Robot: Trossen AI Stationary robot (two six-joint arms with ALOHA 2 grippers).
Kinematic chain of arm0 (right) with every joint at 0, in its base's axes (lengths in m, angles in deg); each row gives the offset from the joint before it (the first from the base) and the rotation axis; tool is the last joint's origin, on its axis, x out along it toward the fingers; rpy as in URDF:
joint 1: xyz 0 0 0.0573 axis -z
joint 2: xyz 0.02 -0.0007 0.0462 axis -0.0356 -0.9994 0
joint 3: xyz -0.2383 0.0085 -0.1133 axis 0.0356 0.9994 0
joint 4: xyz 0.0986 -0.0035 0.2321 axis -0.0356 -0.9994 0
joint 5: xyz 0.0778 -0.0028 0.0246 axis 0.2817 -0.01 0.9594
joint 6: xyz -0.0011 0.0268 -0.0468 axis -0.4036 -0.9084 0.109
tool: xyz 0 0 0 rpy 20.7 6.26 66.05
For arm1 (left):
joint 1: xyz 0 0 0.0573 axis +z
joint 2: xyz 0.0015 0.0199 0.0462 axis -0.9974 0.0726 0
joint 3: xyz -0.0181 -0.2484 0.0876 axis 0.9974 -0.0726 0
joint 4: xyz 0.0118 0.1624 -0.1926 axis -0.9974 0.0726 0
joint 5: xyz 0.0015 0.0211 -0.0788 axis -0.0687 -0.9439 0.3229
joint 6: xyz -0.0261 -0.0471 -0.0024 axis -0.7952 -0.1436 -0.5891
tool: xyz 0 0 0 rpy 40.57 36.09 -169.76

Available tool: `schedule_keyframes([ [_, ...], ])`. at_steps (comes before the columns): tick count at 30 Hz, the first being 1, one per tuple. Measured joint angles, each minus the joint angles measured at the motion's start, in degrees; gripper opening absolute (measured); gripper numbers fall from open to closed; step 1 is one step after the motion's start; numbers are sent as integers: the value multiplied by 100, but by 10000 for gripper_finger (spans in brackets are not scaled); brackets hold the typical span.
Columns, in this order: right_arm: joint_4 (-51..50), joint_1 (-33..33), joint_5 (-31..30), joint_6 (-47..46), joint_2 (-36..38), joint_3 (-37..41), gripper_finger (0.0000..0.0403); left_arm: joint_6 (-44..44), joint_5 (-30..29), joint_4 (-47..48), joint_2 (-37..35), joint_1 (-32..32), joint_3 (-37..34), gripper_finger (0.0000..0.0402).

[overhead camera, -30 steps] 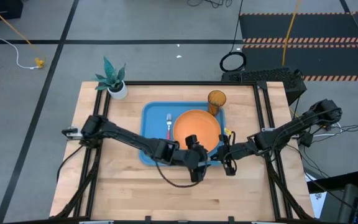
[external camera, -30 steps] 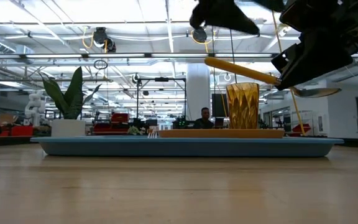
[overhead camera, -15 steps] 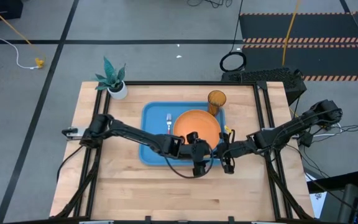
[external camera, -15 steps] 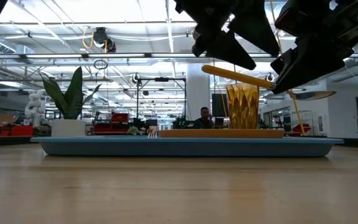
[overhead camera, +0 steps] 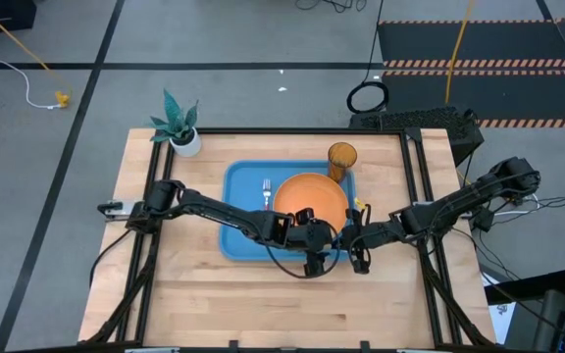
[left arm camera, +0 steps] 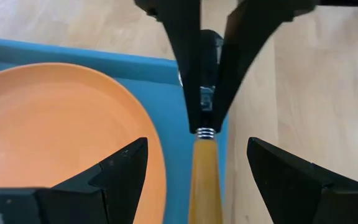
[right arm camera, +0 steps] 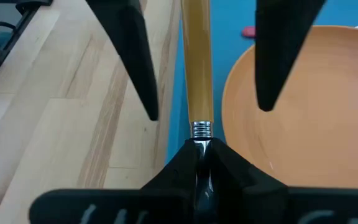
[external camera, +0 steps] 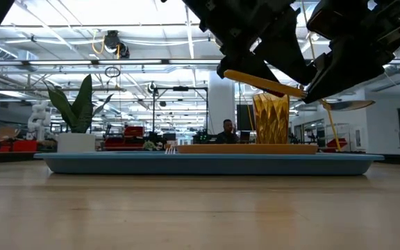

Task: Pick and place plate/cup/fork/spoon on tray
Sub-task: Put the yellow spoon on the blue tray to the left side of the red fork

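Note:
My right gripper point(overhead camera: 348, 238) is shut on the spoon point(left arm camera: 204, 180), which has a yellow handle, above the blue tray's point(overhead camera: 238, 201) right rim. My left gripper point(overhead camera: 322, 243) is open. Its fingers point(right arm camera: 132, 56) stand on either side of the spoon's handle without touching it. The orange plate point(overhead camera: 310, 201) lies flat on the tray, the red-handled fork point(overhead camera: 266, 196) lies to its left, and the amber cup point(overhead camera: 341, 157) stands upright at the tray's far right corner. My right gripper pinches the spoon's metal neck point(right arm camera: 198, 144), just behind the silver ring at the handle's end, between its two fingers. The fingers come from the table's right and lie along the spoon. The spoon is lifted clear, its handle point(external camera: 262, 82) rising toward its free end, its bowl point(external camera: 349, 105) behind the fingers.
A white pot with a green plant point(overhead camera: 179, 127) stands at the table's far left corner. Bare wood lies along the near side of the table point(overhead camera: 263, 304).
My left gripper has moved down toward the spoon, and its open fingers now stand around the handle's free end. My right gripper and the spoon have kept still.

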Motion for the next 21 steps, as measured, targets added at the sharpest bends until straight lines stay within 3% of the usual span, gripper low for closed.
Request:
schedule_keyframes([
  [14, 212, 0, -132, 39, 0, 0, 17, -121, 126, 88, 15, 19, 0, 273],
  [21, 212, 0, -153, 59, 0, 0, 17, -226, 93, 233, 15, 79, 0, 207],
])
